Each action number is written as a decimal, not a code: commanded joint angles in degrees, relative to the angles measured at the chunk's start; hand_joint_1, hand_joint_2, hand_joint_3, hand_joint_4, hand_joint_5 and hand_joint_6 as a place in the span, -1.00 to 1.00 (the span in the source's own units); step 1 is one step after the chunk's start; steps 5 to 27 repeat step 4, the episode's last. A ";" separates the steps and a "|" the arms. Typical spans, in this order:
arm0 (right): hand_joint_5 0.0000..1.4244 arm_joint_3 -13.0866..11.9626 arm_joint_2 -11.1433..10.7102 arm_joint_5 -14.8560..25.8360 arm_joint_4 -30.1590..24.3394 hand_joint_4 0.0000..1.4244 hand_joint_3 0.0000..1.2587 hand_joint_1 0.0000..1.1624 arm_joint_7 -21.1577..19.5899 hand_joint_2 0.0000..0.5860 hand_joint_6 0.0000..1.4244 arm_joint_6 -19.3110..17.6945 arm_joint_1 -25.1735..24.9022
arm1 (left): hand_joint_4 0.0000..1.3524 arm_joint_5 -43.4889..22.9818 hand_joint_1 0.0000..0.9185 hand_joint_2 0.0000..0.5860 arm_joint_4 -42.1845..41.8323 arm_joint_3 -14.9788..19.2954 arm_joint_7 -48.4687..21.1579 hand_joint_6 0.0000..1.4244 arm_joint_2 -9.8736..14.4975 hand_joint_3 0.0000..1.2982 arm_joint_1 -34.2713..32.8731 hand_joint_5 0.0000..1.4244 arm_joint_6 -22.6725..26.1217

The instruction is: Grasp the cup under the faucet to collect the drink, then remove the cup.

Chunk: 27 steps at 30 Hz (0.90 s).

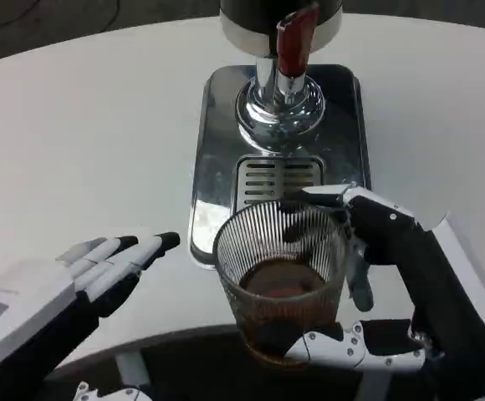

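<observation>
While the white worktop [84, 125] filled most of the frame, the drink machine [278, 125] stood top middle. Low in the middle, the right robot hand [368, 276] held the filled cup [280, 280], already clear of the faucet [291, 50]. Next, I think, came setting it down gently. The left robot hand [100, 271] was open, lower left.

A white table [75, 125] bears a shiny steel drip tray [217, 150] with a slotted grate [276, 180].

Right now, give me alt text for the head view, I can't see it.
The robot's right hand holds a ribbed glass cup with dark drink in it at the table's near edge, in front of a steel drip tray and faucet. The left hand is held open to the cup's left.
</observation>
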 commanded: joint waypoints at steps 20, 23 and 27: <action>0.71 -0.10 0.60 1.49 -2.35 0.44 0.41 0.62 -0.09 -0.56 0.85 -2.78 0.04 | -1.00 -0.34 -1.00 -0.66 -0.10 -0.14 -1.13 -1.00 0.33 -0.98 0.75 -1.00 -0.10; 0.71 -0.10 0.60 1.49 -2.35 0.44 0.41 0.62 -0.09 -0.56 0.85 -2.78 0.04 | -1.00 -0.34 -1.00 -0.66 -0.10 -0.14 -1.13 -1.00 0.33 -0.98 0.75 -1.00 -0.10; 0.71 -0.10 0.60 1.49 -2.35 0.44 0.41 0.62 -0.09 -0.56 0.85 -2.78 0.04 | -1.00 -0.34 -1.00 -0.66 -0.10 -0.14 -1.13 -1.00 0.33 -0.98 0.75 -1.00 -0.10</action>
